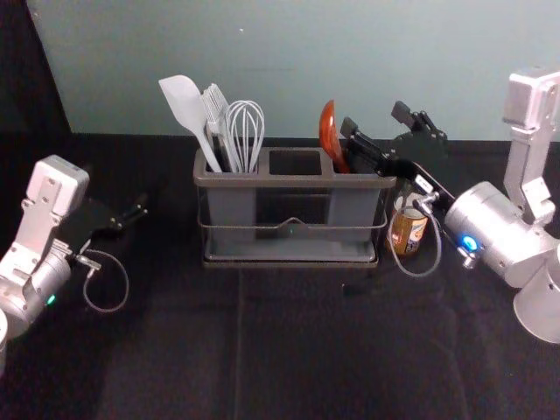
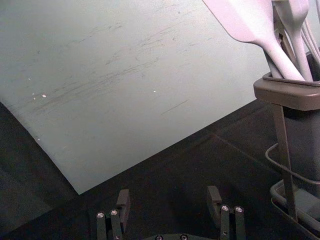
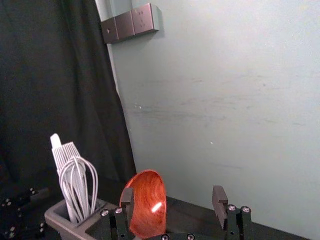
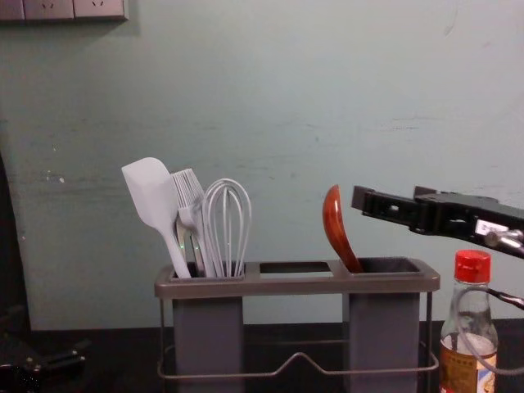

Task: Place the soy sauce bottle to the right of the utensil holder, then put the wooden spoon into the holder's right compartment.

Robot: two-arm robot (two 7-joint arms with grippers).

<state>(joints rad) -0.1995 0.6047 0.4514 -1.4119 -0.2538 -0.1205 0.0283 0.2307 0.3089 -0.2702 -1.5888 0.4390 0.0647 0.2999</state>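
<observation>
Beside the glossy wooden spoon [image 1: 328, 131] gapes the right gripper [image 1: 374, 120].

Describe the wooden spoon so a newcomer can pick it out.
A grey utensil holder stands on the black table. In its right compartment leans the spoon, head up near the right gripper. Its glossy red-brown sets it apart from the white spatula and whisk in the left compartment.

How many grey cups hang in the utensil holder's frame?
2: the left cup, with the white spatula in it, and the right cup, with the wooden spoon. Under the frame's middle opening, no cup shows.
</observation>
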